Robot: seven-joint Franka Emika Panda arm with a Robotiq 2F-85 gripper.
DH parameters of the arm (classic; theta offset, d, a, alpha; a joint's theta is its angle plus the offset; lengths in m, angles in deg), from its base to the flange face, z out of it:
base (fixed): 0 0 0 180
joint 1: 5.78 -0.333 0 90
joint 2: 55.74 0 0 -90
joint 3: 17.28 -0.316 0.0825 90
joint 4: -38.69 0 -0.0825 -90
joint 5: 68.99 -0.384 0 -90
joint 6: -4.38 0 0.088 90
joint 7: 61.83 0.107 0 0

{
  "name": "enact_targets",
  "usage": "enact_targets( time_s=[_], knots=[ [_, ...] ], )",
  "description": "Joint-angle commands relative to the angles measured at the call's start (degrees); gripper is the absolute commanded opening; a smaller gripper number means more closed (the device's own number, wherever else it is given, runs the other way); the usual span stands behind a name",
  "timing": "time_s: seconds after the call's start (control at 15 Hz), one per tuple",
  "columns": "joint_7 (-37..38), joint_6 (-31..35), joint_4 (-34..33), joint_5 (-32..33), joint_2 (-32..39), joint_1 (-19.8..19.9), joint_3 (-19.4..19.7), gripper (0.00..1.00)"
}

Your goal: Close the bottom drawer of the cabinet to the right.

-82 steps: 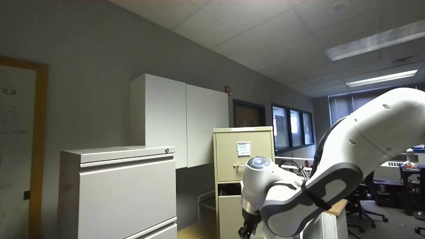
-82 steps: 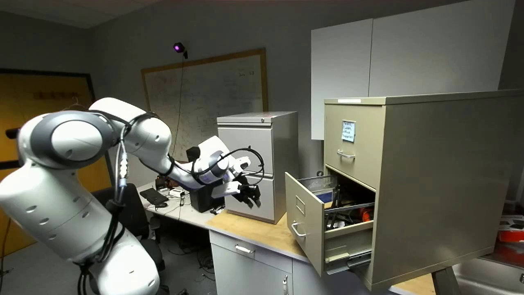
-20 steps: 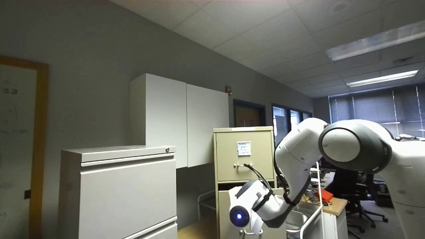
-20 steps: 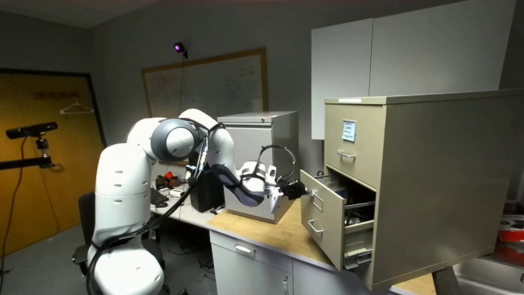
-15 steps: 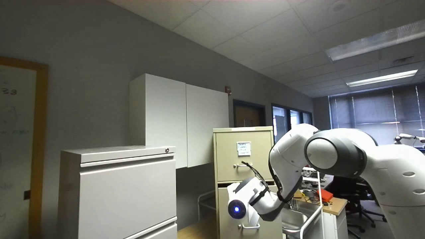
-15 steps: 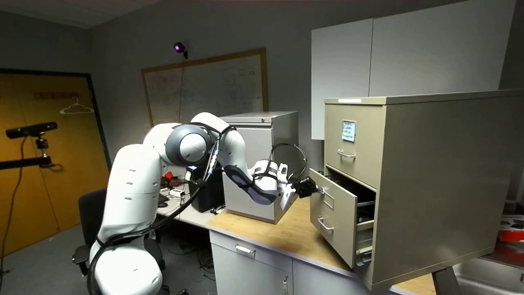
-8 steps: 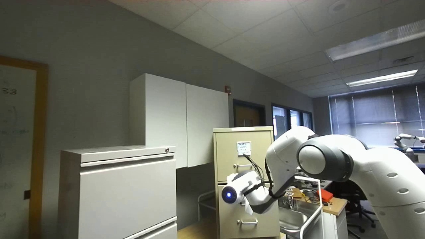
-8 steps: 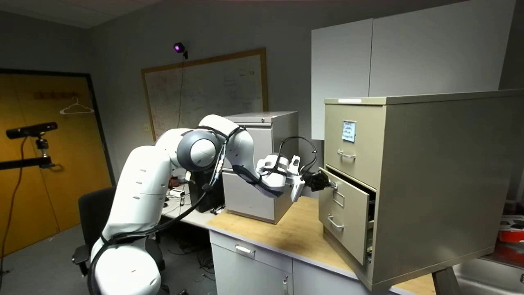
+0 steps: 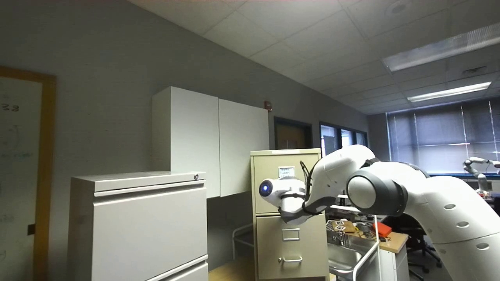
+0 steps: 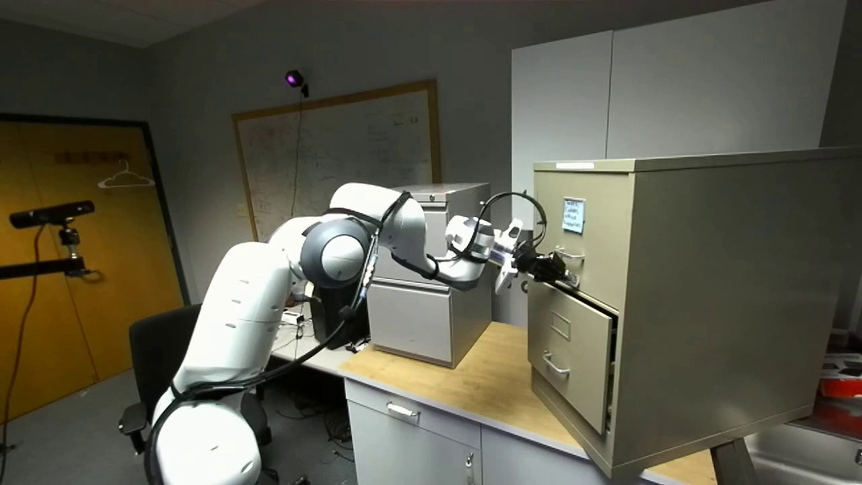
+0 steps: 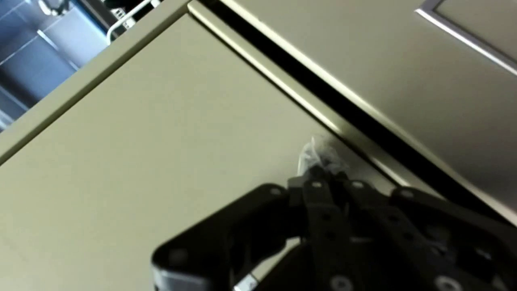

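The beige cabinet [image 10: 714, 289] shows in both exterior views [image 9: 269, 164]. Its bottom drawer [image 10: 569, 353] stands slightly out, with a dark gap along its top and right edges; its front also shows in an exterior view [image 9: 292, 248] and in the wrist view [image 11: 383, 48]. My gripper [image 10: 569, 277] is at the lower edge of the upper drawer, just above the bottom drawer's top edge. In the wrist view my gripper [image 11: 327, 173] has its fingers together, with crumpled clear material at the tips, against or very near the upper drawer [image 11: 161, 133]. Contact is unclear.
A pale grey cabinet [image 10: 411, 323] stands left of the beige one on the wooden counter [image 10: 498, 377]. White cupboards [image 10: 707, 101] hang behind. A sink [image 9: 343, 257] lies beyond the beige cabinet. The upper drawer's handle [image 10: 570, 253] juts out near my gripper.
The bottom drawer has slid from wide open to nearly shut while my gripper pressed its front. In the last half second my gripper rose from that front to the upper drawer's lower edge.
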Motion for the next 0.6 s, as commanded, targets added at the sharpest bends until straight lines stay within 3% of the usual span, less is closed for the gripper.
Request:
enact_targets(
  time_s=[0.0,0.2,0.53],
  knots=[
    [-5.54,2.10,-7.83,-15.46,5.31,1.18,-0.50,0.03],
    [-4.79,2.88,-3.97,-26.27,4.11,-0.96,-0.26,0.01],
    [-4.19,9.88,1.67,-35.59,0.99,-3.89,1.06,0.00]
  ],
)
